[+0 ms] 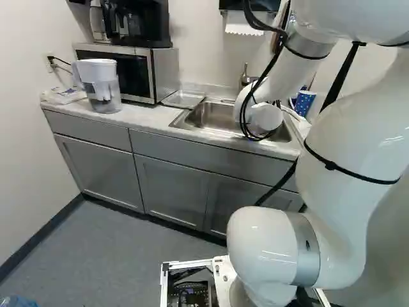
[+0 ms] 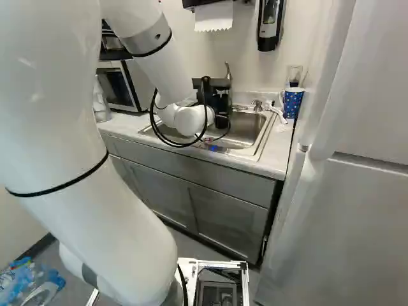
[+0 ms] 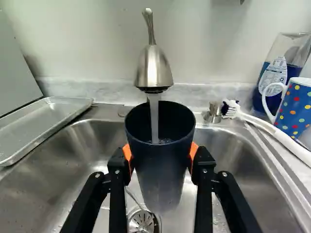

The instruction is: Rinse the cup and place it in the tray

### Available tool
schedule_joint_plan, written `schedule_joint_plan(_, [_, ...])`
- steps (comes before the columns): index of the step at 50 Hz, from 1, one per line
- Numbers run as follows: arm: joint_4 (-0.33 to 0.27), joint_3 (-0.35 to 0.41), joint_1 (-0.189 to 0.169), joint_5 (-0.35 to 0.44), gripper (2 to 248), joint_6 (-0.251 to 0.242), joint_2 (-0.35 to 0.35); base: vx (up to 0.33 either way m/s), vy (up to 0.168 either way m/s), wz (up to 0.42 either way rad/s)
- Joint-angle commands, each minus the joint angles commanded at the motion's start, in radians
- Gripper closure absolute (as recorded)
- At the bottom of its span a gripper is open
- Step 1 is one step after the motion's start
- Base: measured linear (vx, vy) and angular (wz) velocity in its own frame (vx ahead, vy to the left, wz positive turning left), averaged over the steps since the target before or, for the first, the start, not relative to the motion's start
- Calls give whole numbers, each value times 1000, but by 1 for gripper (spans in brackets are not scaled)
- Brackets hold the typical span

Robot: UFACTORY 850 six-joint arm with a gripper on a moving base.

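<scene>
While water (image 3: pixel 154 121) runs down from the tap (image 3: pixel 154 68), the cup (image 3: pixel 163 167) stands under it with its mouth upward, and the stream falls inside. The fingers (image 3: pixel 119 165) of the gripper (image 2: pixel 218 101) are pinching this dark cup from two sides, with the orange pads against its wall. It is held in the air above the sink (image 3: pixel 51 187), over the drain (image 3: pixel 142 222), which shows partly behind it.

Just beside the sink, toward the microwave (image 1: pixel 164 73), lies the metal tray (image 3: pixel 41 121), flat on the bench (image 1: pixel 144 116). On the sink's other side, a white-handled brush (image 3: pixel 272 125) lies along the rim, its head near a short metal knob (image 3: pixel 213 114). Beyond the brush are a blue mug (image 3: pixel 294 108) with coloured dots and a bottle (image 3: pixel 273 80) with blue liquid.

Farther out, a pitcher (image 1: pixel 103 89) stands before the microwave, and a coffee maker (image 1: pixel 144 25) is on top of it. On the wall, the right base view shows paper towel (image 2: pixel 213 17) and a soap dispenser (image 2: pixel 269 22). At the right of that view stands a tall pale fridge (image 2: pixel 344 223), and at its lower left are plastic bottles (image 2: pixel 29 284).
</scene>
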Motion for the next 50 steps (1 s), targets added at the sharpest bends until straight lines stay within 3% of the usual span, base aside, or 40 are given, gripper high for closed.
schedule_joint_plan(50, [0,0,0,0,125,0,0,0,0,0])
